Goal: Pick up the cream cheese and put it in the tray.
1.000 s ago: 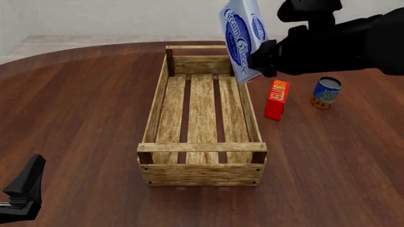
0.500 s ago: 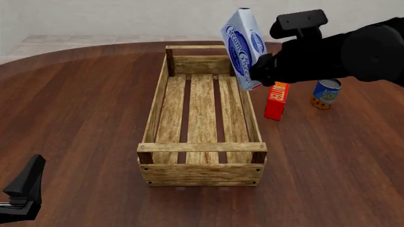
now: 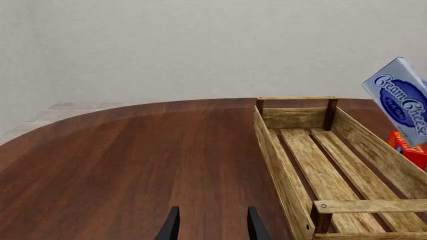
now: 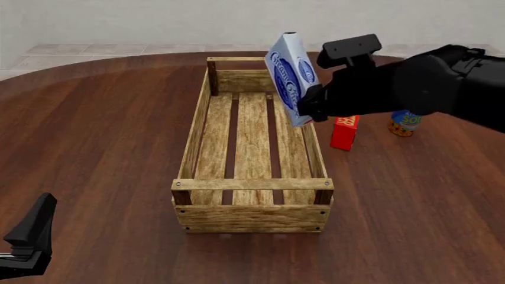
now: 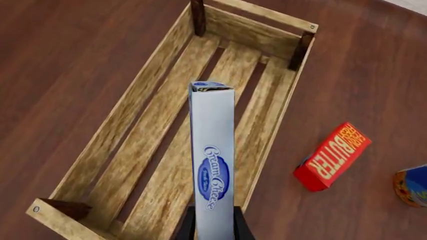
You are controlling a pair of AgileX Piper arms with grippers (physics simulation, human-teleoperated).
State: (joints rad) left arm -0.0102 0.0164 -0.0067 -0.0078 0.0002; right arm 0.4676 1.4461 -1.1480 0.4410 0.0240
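Note:
My right gripper [image 4: 309, 106] is shut on the cream cheese [image 4: 289, 78], a white box with a blue oval logo, and holds it on edge in the air above the far right side of the tray [image 4: 197, 127]. The right wrist view shows the box's narrow side [image 5: 213, 170] between the fingers, over the tray's slats [image 5: 160, 140]. The box [image 3: 400, 100] also shows in the left wrist view, above the tray's right wall [image 3: 380, 150]. My left gripper [image 3: 210, 225] is open and empty, low over the table at the near left [image 4: 28, 239].
A narrow red box [image 4: 344, 131] stands on the table right of the tray, and a blue can [image 4: 405, 122] stands further right, partly behind my right arm. Both show in the right wrist view: the red box [image 5: 331, 156] and the can [image 5: 412, 186].
My right gripper has carried the cream cheese left and down, from beyond the tray's right wall to over its far right part. The left arm has not moved.

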